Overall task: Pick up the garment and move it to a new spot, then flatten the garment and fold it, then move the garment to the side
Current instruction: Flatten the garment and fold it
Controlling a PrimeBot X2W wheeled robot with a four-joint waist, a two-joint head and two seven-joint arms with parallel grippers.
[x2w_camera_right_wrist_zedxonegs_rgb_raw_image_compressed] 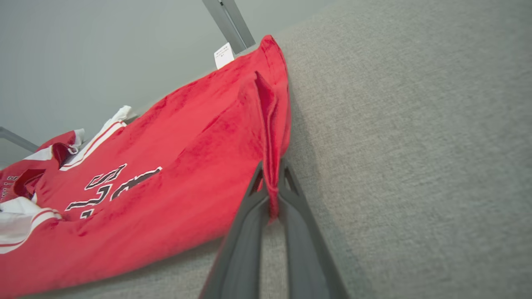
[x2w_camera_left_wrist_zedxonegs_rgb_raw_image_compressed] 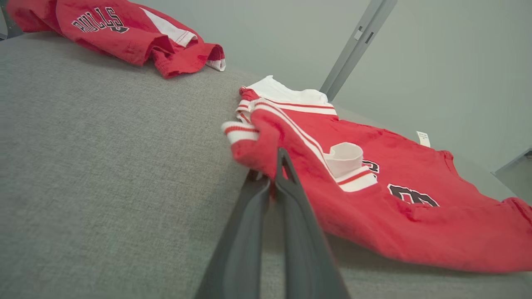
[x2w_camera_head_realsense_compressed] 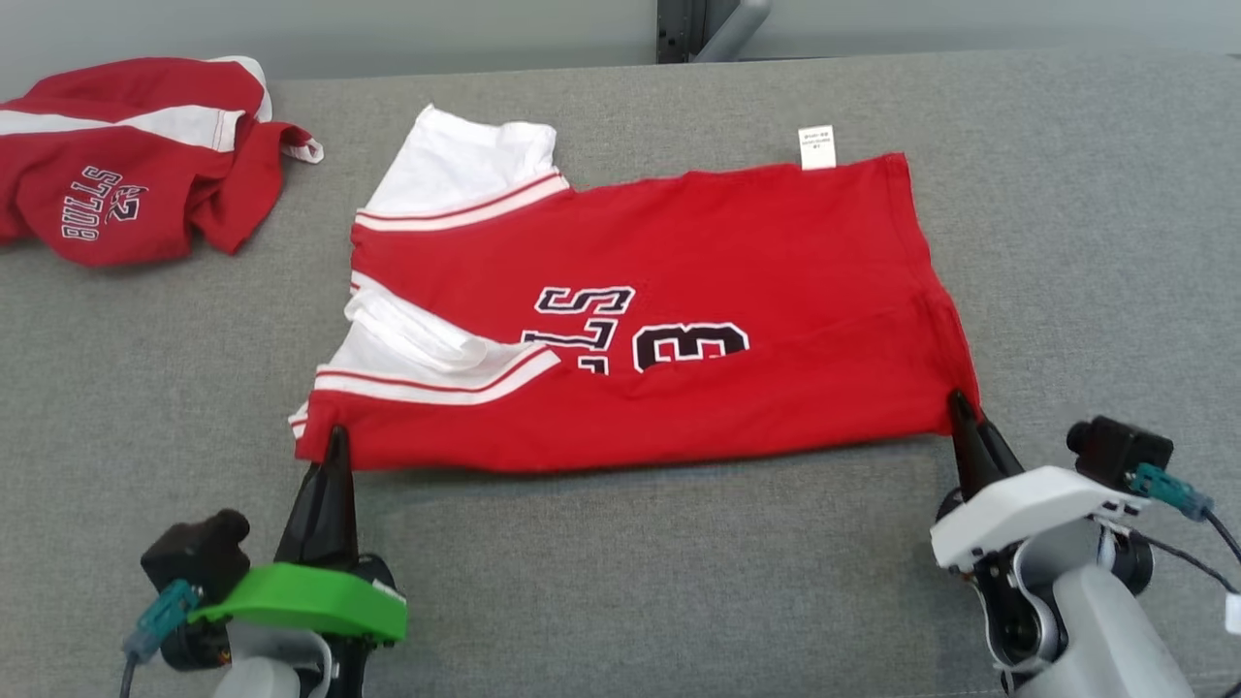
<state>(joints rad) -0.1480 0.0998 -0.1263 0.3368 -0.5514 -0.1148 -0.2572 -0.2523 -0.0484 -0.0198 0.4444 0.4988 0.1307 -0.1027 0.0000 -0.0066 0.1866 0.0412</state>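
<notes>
Garment (x2w_camera_head_realsense_compressed: 659, 320) sits at the middle of my head view: a red jersey with white sleeves, laid sideways on the grey padded surface (x2w_camera_head_realsense_compressed: 620, 582), sleeve end toward 9 o'clock and hem toward 3. Its near long edge looks turned up over the front, since the black lettering is cut off along a crease. I judge that a first lengthwise fold is down, or nearly so. A small white label (x2w_camera_head_realsense_compressed: 816, 145) sticks out of the far edge at 1 o'clock.

At the garment's 7 o'clock corner my left gripper (x2w_camera_head_realsense_compressed: 336, 441) has its fingers pressed together on the red cloth, and the left wrist view shows the tips nipping that corner. At the 5 o'clock corner my right gripper (x2w_camera_head_realsense_compressed: 960, 407) is likewise closed on the hem, with a ridge of cloth caught between the fingers in the right wrist view.

A second red jersey (x2w_camera_head_realsense_compressed: 126, 155) lies bunched at 10 o'clock, well apart.

By my reckoning the relocating and flattening are done and folding is under way. Further folds and the move to the side remain.
</notes>
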